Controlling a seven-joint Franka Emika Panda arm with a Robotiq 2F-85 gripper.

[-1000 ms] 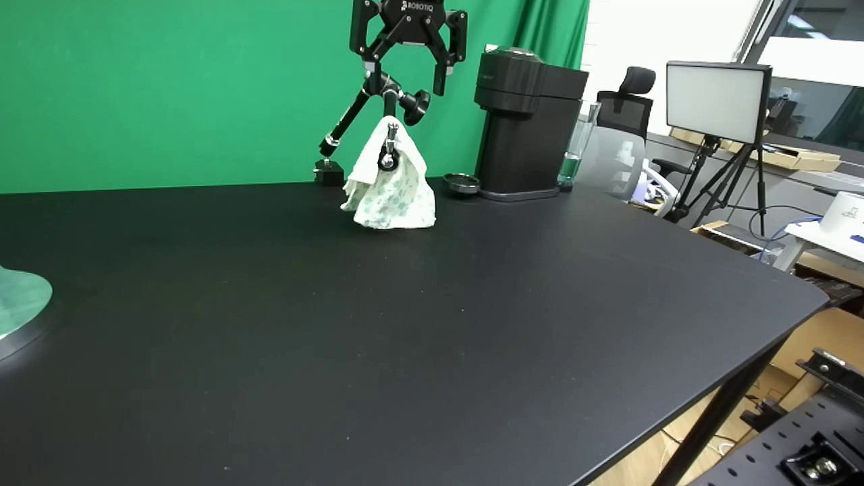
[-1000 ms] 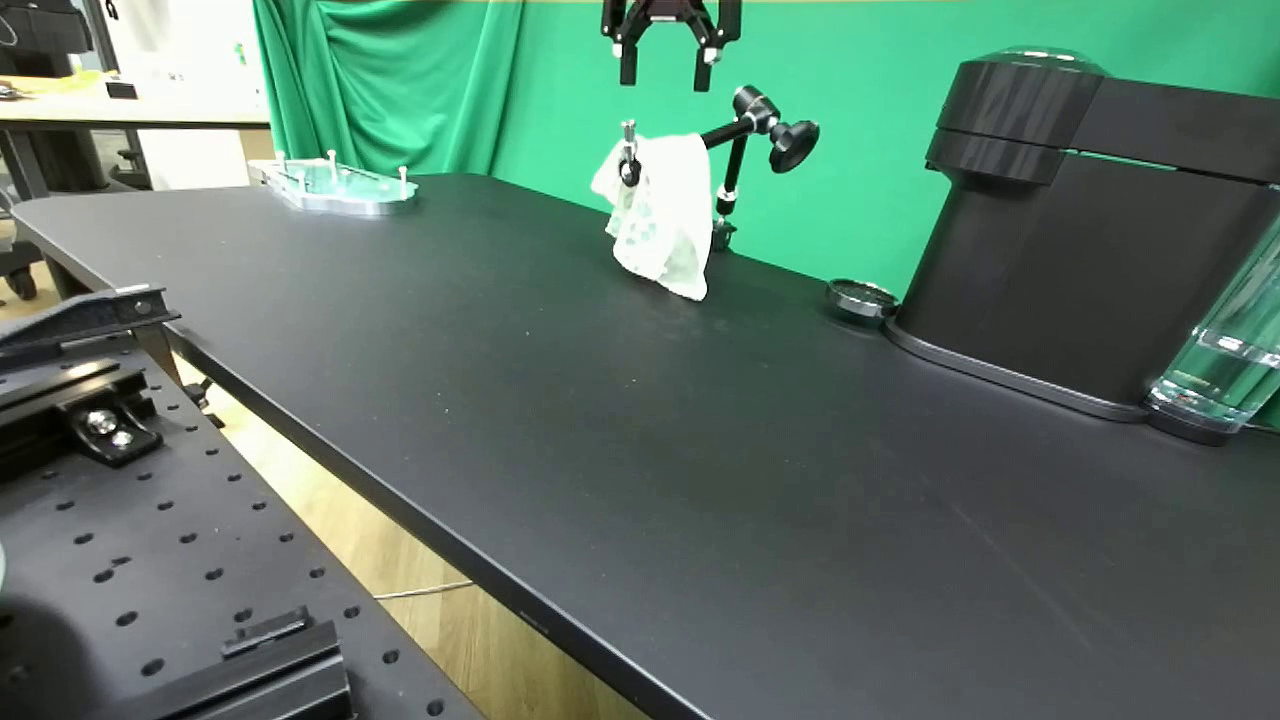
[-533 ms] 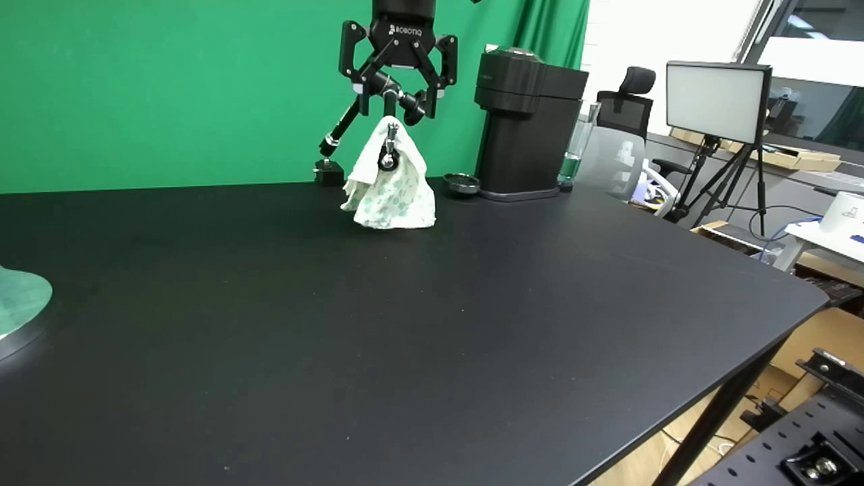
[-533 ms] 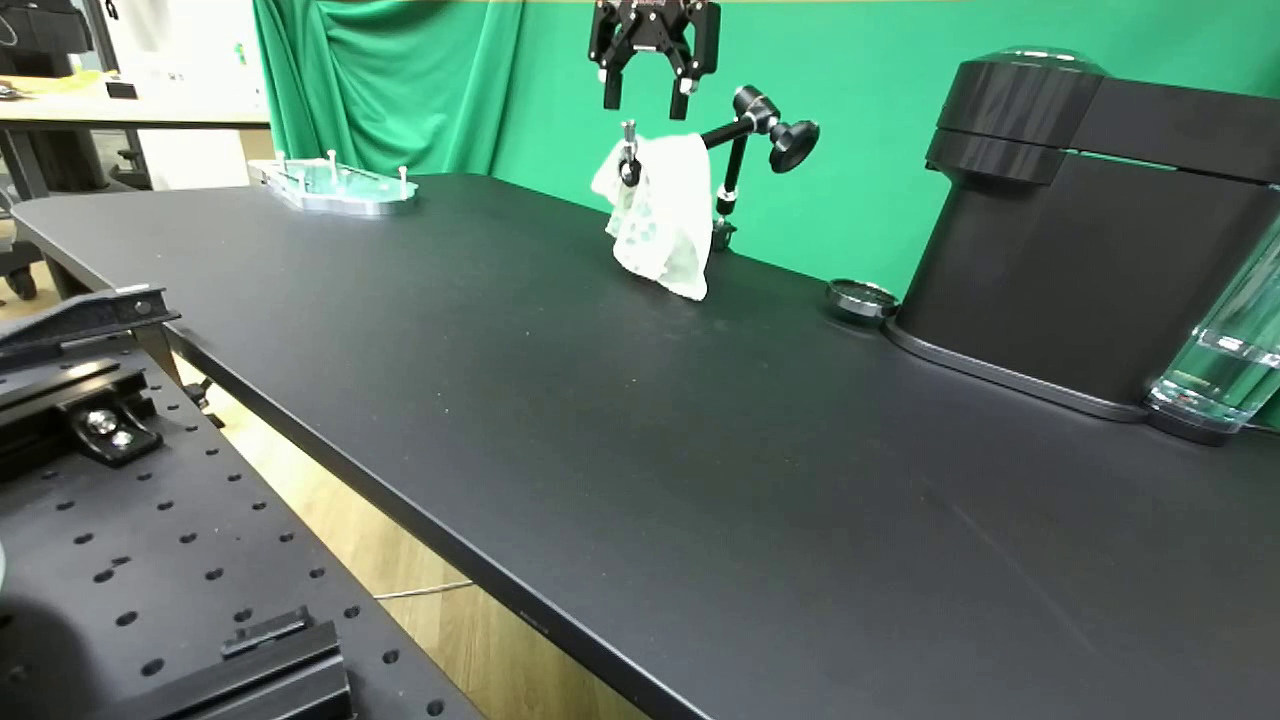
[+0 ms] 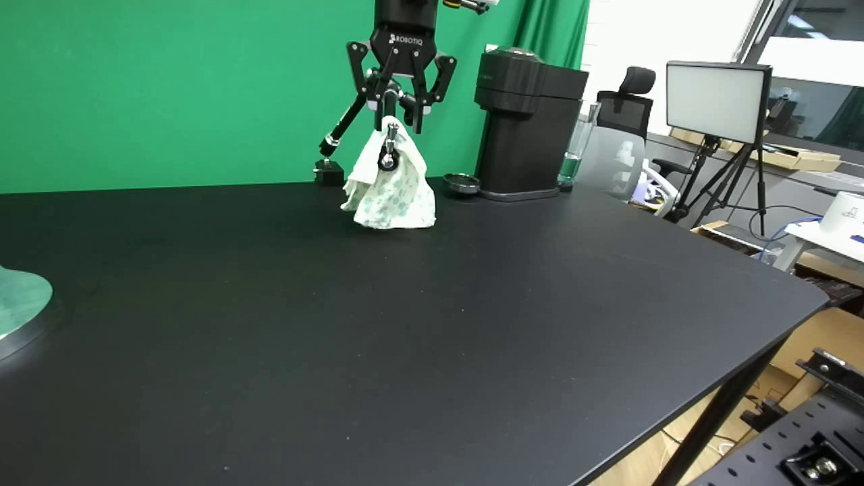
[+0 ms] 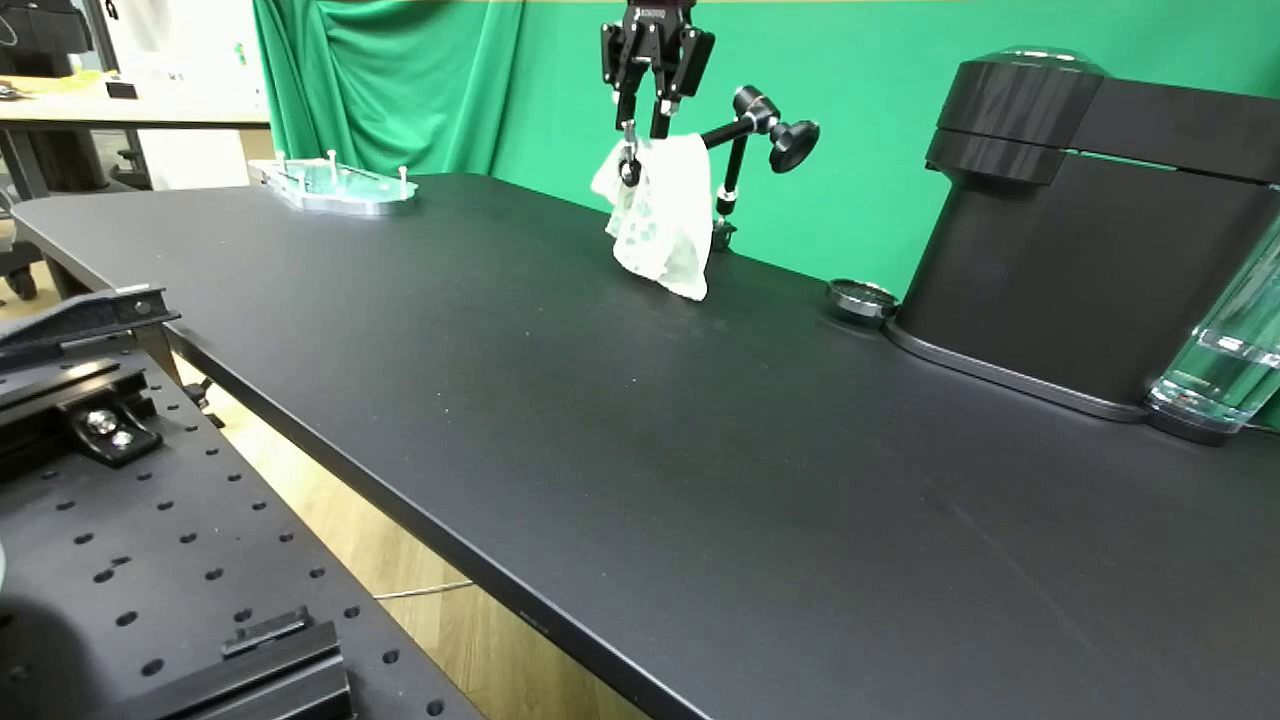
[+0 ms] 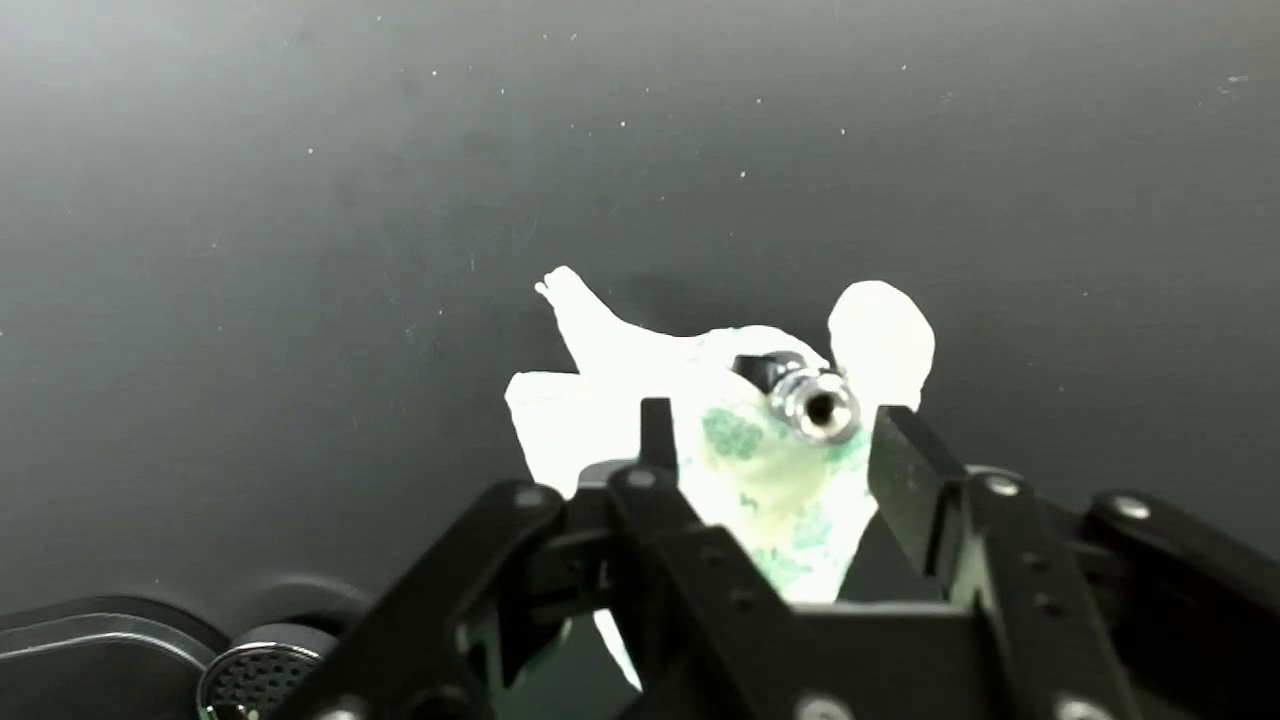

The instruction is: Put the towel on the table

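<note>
A smooth black tabletop (image 6: 640, 450) with rounded corners is dotted with small pale specks (image 7: 742, 174). In an exterior view, a tall black coffee machine (image 6: 1050, 250) stands on it at the right, with a clear cylindrical tank (image 6: 1222, 365) just beside it. At the machine's left foot is a shallow round black dish (image 6: 862, 299) with a shiny rim; whether it rests on the surface cannot be told. Farther left, by the far edge, stands the small black base block (image 6: 723, 238) of a black jointed arm (image 6: 757, 108). At the far left lies a low, clear, green-tinged slab (image 6: 345, 206) with short white upright pegs.
</note>
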